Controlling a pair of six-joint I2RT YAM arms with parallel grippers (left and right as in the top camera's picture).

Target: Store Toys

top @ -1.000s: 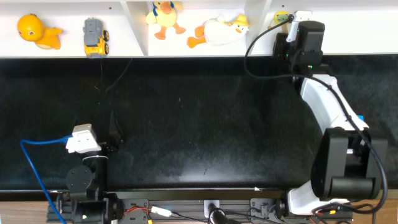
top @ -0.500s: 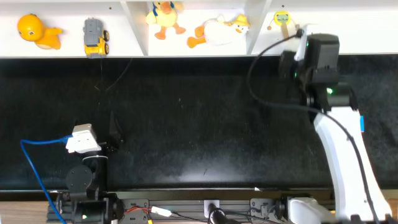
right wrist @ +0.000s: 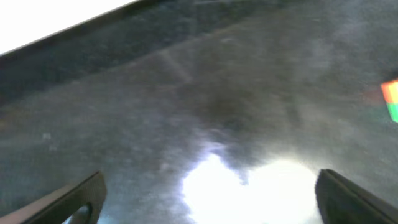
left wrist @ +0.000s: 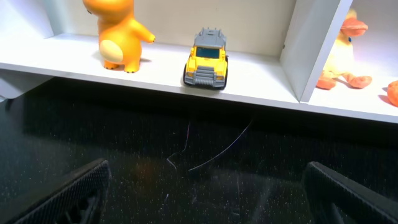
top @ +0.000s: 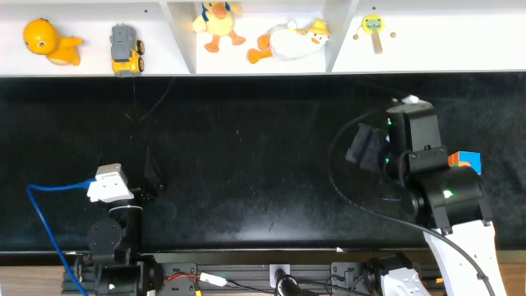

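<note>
Toys stand in a white shelf along the table's far edge: an orange dinosaur-like figure, a yellow truck, a yellow plush duck, a white plush duck and a small yellow-green toy in the right compartment. A multicoloured cube lies on the black table at the right, and its corner shows in the right wrist view. My right gripper hangs open and empty over the table, left of the cube. My left gripper rests open at the near left, facing the truck and orange dinosaur-like figure.
The black tabletop stretches between the shelf and the arm bases. A blue cable loops beside the left arm's base. White dividers split the shelf into compartments.
My right arm has drawn back from the shelf's right compartment to mid-table, leaving the small yellow-green toy on the shelf. The left arm has not moved.
</note>
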